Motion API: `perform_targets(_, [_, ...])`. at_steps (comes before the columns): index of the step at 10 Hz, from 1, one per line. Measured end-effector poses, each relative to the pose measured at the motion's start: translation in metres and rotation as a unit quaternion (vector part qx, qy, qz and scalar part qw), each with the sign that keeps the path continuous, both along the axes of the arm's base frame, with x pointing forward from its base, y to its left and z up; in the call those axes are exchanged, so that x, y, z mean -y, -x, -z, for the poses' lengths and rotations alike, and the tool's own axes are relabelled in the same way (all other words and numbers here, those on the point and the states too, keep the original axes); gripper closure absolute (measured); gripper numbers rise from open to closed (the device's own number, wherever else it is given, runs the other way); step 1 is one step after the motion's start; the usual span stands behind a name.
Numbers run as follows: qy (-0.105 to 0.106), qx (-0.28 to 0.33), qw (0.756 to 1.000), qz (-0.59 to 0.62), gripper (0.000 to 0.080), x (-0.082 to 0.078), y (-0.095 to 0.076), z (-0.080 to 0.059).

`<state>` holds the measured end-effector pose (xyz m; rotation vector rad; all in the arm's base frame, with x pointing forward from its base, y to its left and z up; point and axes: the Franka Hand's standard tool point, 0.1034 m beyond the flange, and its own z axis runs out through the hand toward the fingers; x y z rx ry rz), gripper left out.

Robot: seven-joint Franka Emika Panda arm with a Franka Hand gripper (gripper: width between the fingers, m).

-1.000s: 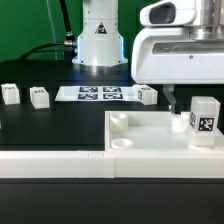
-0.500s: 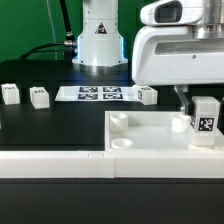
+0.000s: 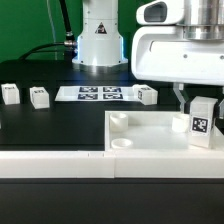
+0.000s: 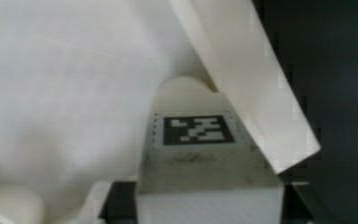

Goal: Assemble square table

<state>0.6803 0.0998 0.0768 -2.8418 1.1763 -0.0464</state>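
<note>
Fingers (image 3: 180, 99) clenched on the gripped leg (image 3: 204, 122) — it leans slightly at a corner of the square table top (image 3: 150, 130), on the exterior view's right. I count one top and four legs: first loose leg (image 3: 10, 93) and second loose leg (image 3: 39, 97) left of the marker board (image 3: 100, 94), third loose leg (image 3: 147, 95) right of it — all on the black table (image 3: 60, 125). My hand hangs straight down.

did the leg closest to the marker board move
No. The leg sits just off the marker board's end on the exterior view's right, same as before.
</note>
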Motion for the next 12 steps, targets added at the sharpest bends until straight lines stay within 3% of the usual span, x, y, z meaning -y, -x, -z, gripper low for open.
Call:
perform_targets(2, [-0.036, -0.016, 0.979, 0.201, 0.0511, 0.006, 0.000, 0.001])
perform_targets(3, [-0.050, -0.021, 0.969, 0.239, 0.0511, 0.008, 0.001, 0.001])
perform_targets(4, [-0.050, -0.022, 0.965, 0.256, 0.0511, 0.007, 0.001, 0.001])
perform_targets(5, [-0.035, -0.039, 0.964, 0.262, 0.0511, 0.004, 0.006, 0.000])
perform_targets(6, [-0.038, -0.043, 0.952, 0.302, 0.0511, 0.004, 0.006, 0.001])
perform_targets(8, [-0.044, -0.050, 0.917, 0.393, 0.0511, 0.004, 0.006, 0.000])
perform_targets(10, [-0.054, -0.050, 0.829, 0.555, 0.0510, -0.007, 0.004, 0.000])
perform_targets(11, [-0.052, -0.044, 0.853, 0.517, 0.0509, -0.006, 0.003, 0.000])
perform_targets(12, [-0.052, -0.044, 0.855, 0.515, 0.0395, -0.006, 0.003, 0.000])
